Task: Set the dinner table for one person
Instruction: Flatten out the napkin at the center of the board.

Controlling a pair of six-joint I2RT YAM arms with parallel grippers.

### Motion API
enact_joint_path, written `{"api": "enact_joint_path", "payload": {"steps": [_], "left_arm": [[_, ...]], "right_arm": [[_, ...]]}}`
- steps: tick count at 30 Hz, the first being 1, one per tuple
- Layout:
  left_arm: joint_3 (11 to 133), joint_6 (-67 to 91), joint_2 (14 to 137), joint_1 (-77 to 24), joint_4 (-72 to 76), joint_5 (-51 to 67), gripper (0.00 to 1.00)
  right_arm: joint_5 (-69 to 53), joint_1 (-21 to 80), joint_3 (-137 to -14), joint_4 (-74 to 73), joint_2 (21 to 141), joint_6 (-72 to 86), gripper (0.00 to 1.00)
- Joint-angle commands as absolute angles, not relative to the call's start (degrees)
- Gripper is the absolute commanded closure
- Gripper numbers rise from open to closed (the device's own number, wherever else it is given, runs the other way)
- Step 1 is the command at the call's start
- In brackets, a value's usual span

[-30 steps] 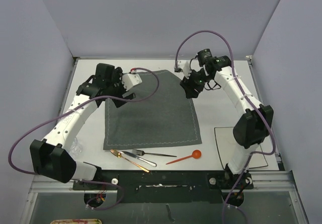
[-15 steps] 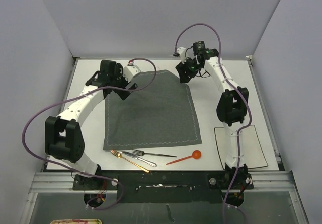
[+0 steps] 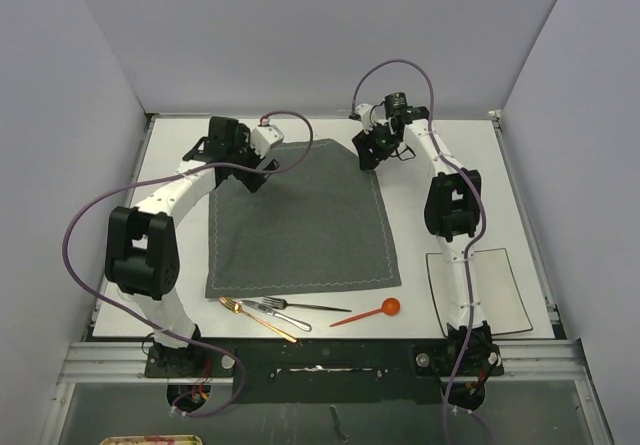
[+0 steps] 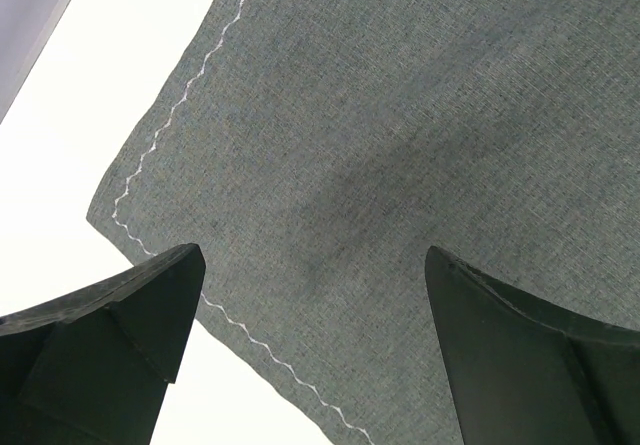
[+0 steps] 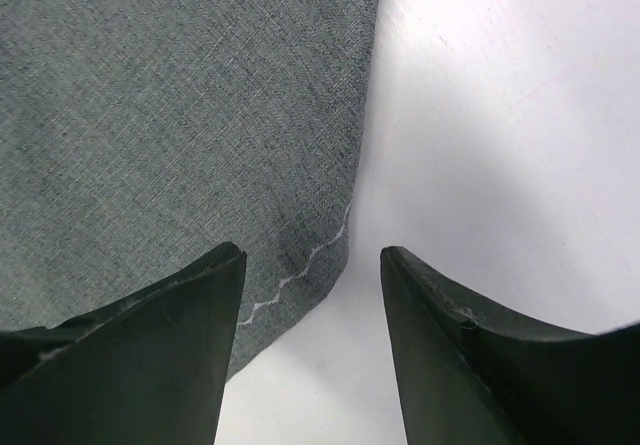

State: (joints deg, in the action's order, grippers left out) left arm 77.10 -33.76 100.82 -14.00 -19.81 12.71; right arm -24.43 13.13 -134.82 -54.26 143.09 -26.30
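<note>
Two grippers, the left gripper and the right gripper, hung spread and empty over the far corners of the grey placemat lying mid dinner table, so I judged mat-straightening in hand, with fetching the square plate next.

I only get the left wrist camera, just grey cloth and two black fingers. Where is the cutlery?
Observer: The cutlery lies on the dinner table, along the near edge of the placemat.
Operator: Is there a plate?
Observer: Yes, a square plate sits towards the table's near right corner, off the placemat.
Operator: What about the other gripper?
Observer: The right gripper is open above the placemat's far right corner.
</note>
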Motion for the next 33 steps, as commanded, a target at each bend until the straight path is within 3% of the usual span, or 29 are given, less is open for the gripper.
{"api": "enact_joint_path", "payload": {"steps": [1, 8, 14, 33], "left_arm": [[81.27, -32.4, 103.09, -13.29, -15.33, 14.29, 0.07], [81.21, -32.65, 105.12, -12.97, -14.86, 14.85, 0.08], [81.29, -32.87, 106.31, -12.96, -15.09, 15.53, 0.09], [79.9, -34.09, 106.44, -12.54, -15.71, 15.82, 0.09]], "right_arm": [[-26.73, 12.92, -137.78, -51.06, 143.4, -25.32, 0.44], [-27.4, 12.86, -138.01, -50.49, 145.24, -25.05, 0.48], [-27.9, 12.92, -138.2, -49.95, 146.15, -24.74, 0.6], [-27.87, 13.18, -136.56, -50.32, 146.79, -24.61, 0.56]]}}
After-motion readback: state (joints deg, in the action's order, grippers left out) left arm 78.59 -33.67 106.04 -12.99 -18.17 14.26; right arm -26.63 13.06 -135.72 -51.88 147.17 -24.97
